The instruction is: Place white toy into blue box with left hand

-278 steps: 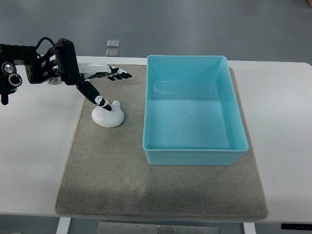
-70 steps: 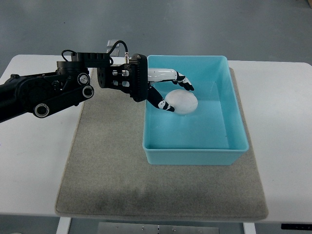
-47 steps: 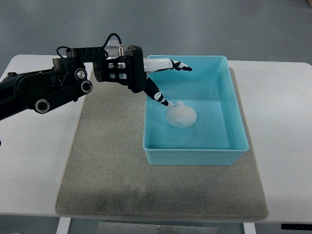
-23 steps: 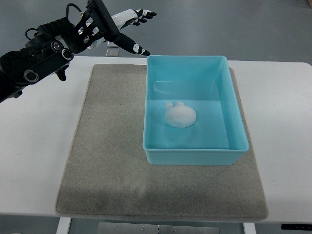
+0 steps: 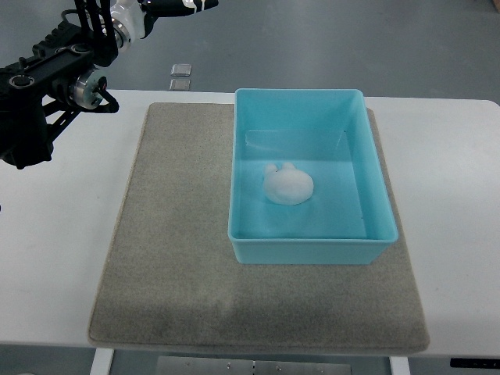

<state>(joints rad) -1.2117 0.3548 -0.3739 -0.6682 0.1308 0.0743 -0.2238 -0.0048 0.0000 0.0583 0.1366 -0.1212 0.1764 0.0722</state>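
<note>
The white toy (image 5: 288, 186), a rounded lump with two small ears, lies on the floor of the blue box (image 5: 312, 251), a little left of its middle. Nothing touches it. My left arm comes in at the top left corner, and its hand (image 5: 192, 4) is raised high, far up and left of the box. The picture's top edge cuts off most of the hand. The bit that shows has its fingers stretched out and holds nothing. No right arm shows.
The box stands on the right half of a grey mat (image 5: 172, 234) on a white table (image 5: 55, 234). Two small square tiles (image 5: 180, 76) lie on the floor beyond the table's far edge.
My left hand carried the toy from the mat into the box, let it go, then rose and pulled back up and left to the top edge. The toy lies still in the box.
</note>
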